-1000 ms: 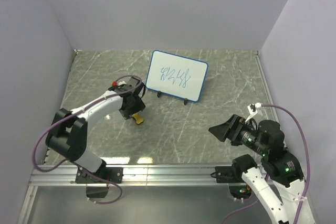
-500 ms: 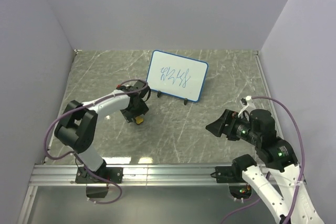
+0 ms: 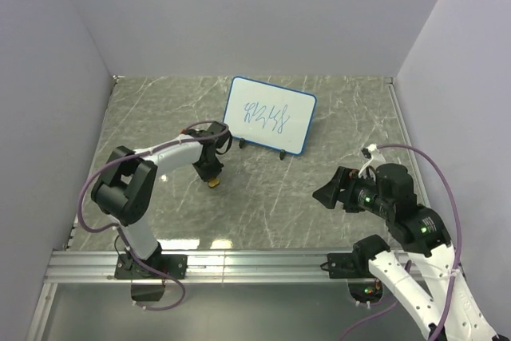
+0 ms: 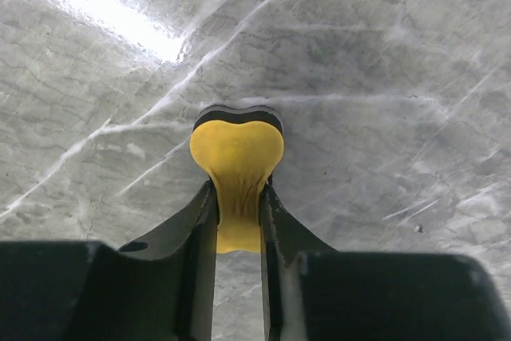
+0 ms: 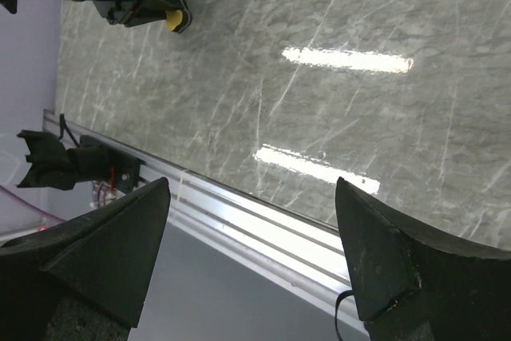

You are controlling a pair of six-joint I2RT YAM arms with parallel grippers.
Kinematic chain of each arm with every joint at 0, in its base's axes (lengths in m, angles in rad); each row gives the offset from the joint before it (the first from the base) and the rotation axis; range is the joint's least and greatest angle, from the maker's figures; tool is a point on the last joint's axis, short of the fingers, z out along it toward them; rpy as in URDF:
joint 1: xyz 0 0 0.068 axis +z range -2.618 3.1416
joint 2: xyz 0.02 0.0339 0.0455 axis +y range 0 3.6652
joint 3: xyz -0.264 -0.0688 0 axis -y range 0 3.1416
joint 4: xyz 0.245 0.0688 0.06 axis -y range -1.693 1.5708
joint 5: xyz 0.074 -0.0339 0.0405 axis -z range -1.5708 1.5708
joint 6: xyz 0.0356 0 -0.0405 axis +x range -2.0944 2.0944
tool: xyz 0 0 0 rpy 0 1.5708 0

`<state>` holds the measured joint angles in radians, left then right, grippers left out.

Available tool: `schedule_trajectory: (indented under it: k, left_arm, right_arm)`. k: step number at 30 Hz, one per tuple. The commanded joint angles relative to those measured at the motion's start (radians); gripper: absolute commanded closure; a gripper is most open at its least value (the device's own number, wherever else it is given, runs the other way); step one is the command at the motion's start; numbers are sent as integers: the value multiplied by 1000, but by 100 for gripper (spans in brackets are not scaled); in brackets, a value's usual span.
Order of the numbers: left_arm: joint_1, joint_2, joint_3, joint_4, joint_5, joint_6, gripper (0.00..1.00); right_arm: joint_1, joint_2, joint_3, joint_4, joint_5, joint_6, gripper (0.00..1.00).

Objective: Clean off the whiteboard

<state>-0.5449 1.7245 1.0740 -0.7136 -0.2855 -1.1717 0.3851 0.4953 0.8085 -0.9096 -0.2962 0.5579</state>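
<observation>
The whiteboard (image 3: 269,117) stands tilted on small black feet at the back middle of the table, with blue scribbles (image 3: 266,116) on it. In front of it and to the left, the yellow bone-shaped eraser (image 3: 212,182) lies on the marble table. My left gripper (image 3: 211,173) is shut on it. In the left wrist view the fingers pinch the narrow waist of the eraser (image 4: 236,153), the left gripper (image 4: 238,188) pointing down at the table. My right gripper (image 3: 326,193) hovers open at the right, empty, and in its own view the right gripper (image 5: 251,185) stands wide open.
An aluminium rail (image 3: 255,261) runs along the near table edge. Lilac walls close off the left, back and right. The right wrist view shows the left arm's tip with the eraser (image 5: 172,13) far off and the rail (image 5: 263,229) below.
The left gripper's jaws have closed on the eraser, and its arm has drawn in closer over it. The right arm has shifted slightly left, its gripper still open.
</observation>
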Motion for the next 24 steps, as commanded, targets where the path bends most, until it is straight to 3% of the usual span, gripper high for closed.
schedule_trajectory:
  k: [1,3,7,8,14,18,24]
  left_arm:
    - [-4,37,30,31,11,-33,86]
    - [-6,34,33,32,14,-25,99]
    - [-32,-16,95,16,-46,33,100]
    - [-39,-26,118,14,-53,49,100]
    - [-95,62,398,-24,-92,197,100]
    - [-136,154,607,-24,-49,300,100]
    - [-167,259,780,-9,77,371,100]
  right_arm:
    - [12,5,55,6,55,-36,9]
    - [12,25,78,8,84,-36,9]
    - [2,225,200,-32,134,-35,8]
    - [-8,347,233,-38,121,-48,9]
    - [-141,670,449,73,-44,-39,11]
    - [-227,883,657,98,-176,-55,16]
    - [-380,1158,839,173,-323,-49,18]
